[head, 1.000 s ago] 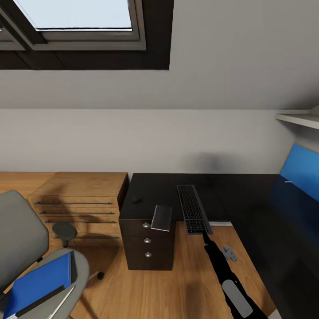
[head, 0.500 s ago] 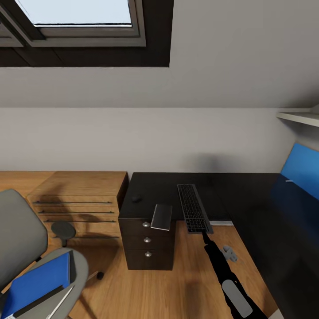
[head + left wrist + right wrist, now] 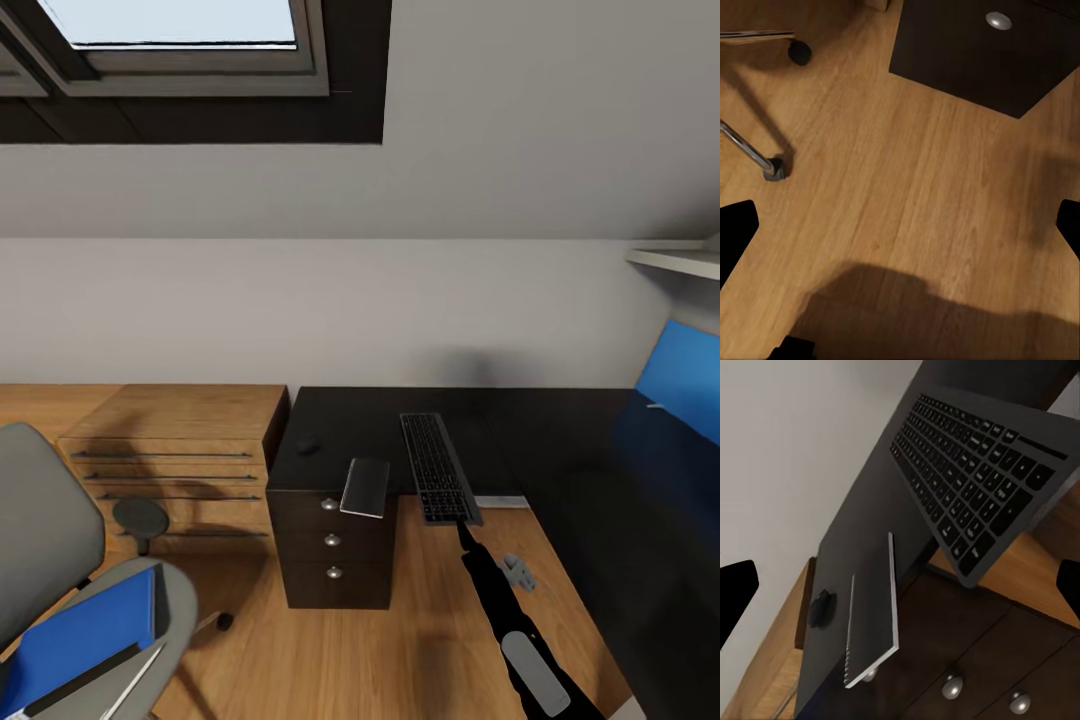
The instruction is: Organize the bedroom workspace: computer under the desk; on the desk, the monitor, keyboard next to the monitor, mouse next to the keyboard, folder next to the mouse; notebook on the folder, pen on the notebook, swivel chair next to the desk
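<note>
Presently the keyboard lies on the desk, near end overhanging. My right gripper gapes empty just short of it. Stiff, light, probably slick; I'd take that overhanging end.

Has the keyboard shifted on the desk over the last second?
No. The keyboard keeps its place beside the notebook, overhanging the desk edge; only the camera view drifted slightly.

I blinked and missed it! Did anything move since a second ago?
Only the camera tipped slightly; the whole picture slid. The keyboard, notebook and mouse stayed on the desk, the folder on the swivel chair. The right gripper stayed at the keyboard's end.
</note>
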Available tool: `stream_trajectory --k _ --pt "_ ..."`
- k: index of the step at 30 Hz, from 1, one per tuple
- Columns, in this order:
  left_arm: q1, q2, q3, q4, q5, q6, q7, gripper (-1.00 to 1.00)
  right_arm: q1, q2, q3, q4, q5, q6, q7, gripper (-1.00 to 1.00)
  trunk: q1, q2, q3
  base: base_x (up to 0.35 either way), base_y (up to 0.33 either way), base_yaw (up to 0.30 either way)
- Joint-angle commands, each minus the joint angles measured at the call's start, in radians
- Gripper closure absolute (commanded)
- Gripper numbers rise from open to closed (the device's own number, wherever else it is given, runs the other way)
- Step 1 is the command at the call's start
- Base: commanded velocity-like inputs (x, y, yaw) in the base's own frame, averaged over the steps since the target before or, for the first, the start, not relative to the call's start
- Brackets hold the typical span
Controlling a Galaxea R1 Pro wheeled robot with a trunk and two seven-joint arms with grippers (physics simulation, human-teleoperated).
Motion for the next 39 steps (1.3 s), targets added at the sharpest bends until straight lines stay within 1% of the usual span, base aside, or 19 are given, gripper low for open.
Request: stream_trajectory --k 1,5,6,13,18,22,26,38,39 --pt "-0.001 0.001 -0.007 0.001 0.010 -0.006 0.002 -1.00 -0.001 -0.001 0.006 0.001 -0.015 -0.004 0.003 -1.00 0.004 -0.008 -0.004 0.000 0.000 0.000" --pt "0.000 0.001 -0.007 0.003 0.010 -0.011 0.003 -1.00 -0.001 -0.002 0.002 0.000 -0.052 0.015 0.005 -1.00 0.019 -0.036 -0.017 0.000 0.000 0.000" --pt "-0.001 0.002 -0.007 0.003 0.010 -0.012 0.004 -1.00 -0.001 -0.002 -0.002 -0.001 -0.079 0.034 0.006 -1.00 0.023 -0.043 -0.020 0.000 0.000 0.000" --pt "0.000 0.001 -0.008 0.004 0.010 -0.013 0.004 -1.00 -0.001 -0.002 -0.015 -0.004 -0.178 0.125 0.009 -1.00 0.050 -0.092 -0.042 0.000 0.000 0.000" --pt "-0.001 0.001 -0.009 0.004 0.010 -0.013 0.003 -1.00 -0.001 -0.003 -0.020 -0.009 -0.223 0.157 0.012 -1.00 0.069 -0.127 -0.058 0.000 0.000 0.000" --pt "0.000 0.001 -0.009 0.004 0.010 -0.013 0.002 -1.00 -0.001 -0.004 -0.022 -0.016 -0.238 0.167 0.017 -1.00 0.085 -0.155 -0.070 0.000 0.000 0.000" --pt "-0.001 0.001 -0.009 0.005 0.010 -0.013 0.002 -1.00 -0.001 -0.006 -0.034 -0.023 -0.245 0.171 0.029 -1.00 0.100 -0.183 -0.083 0.000 0.000 0.000" --pt "-0.001 0.001 -0.008 0.005 0.010 -0.013 0.001 -1.00 -0.001 -0.006 -0.089 -0.028 -0.249 0.175 0.044 -1.00 0.100 -0.183 -0.083 0.000 0.000 0.000" --pt "-0.001 0.001 -0.008 0.005 0.010 -0.013 0.001 -1.00 -0.001 -0.007 -0.093 -0.028 -0.249 0.175 0.045 -1.00 0.104 -0.190 -0.086 0.000 0.000 0.000"
